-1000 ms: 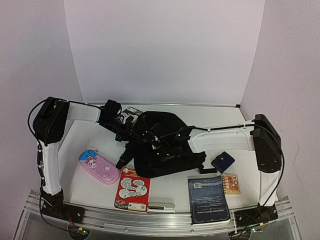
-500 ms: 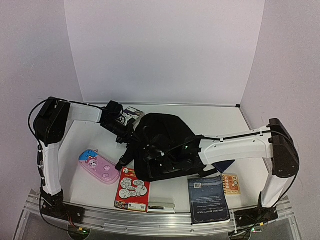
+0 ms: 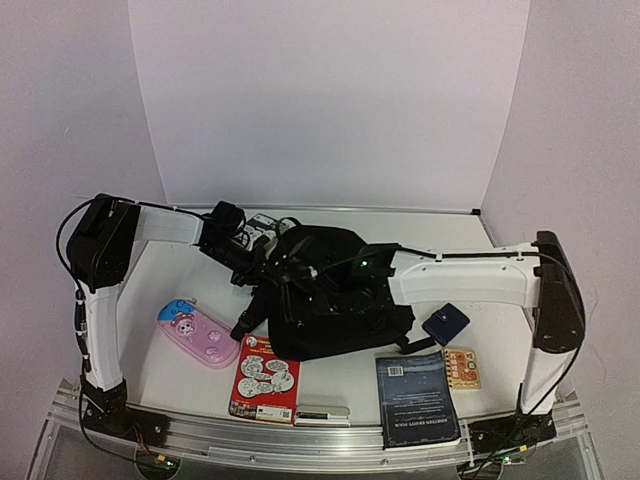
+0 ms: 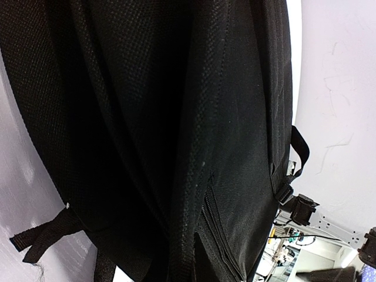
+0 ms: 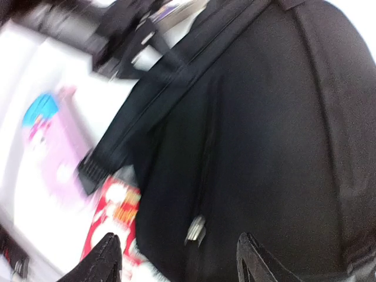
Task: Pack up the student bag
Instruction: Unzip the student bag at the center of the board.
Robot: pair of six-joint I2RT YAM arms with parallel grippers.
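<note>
The student bag (image 3: 335, 305), a large black fabric backpack, lies mid-table with a strap (image 3: 250, 312) trailing off its left side. My left gripper (image 3: 256, 264) is at the bag's upper left edge, shut on a fold of its fabric. The left wrist view is filled with black cloth of the student bag (image 4: 147, 117), and that gripper's fingers are hidden. My right gripper (image 5: 181, 261) hovers open over the top of the student bag (image 5: 264, 147). A silver zipper pull (image 5: 195, 229) lies between its fingertips (image 5: 108, 252), untouched. In the top view the right gripper (image 3: 300, 270) is above the bag's upper left part.
A pink pencil case (image 3: 197, 335) and a red booklet (image 3: 265, 378) lie left of and in front of the bag. A dark book (image 3: 417, 398), a small orange card (image 3: 461, 367) and a dark-blue pouch (image 3: 446, 323) are at the right. A white item (image 3: 262, 228) sits behind the bag.
My right gripper has gone from shut to open and moved from the bag's front toward its upper left. The blue pouch shows again. The left gripper has stayed put.
</note>
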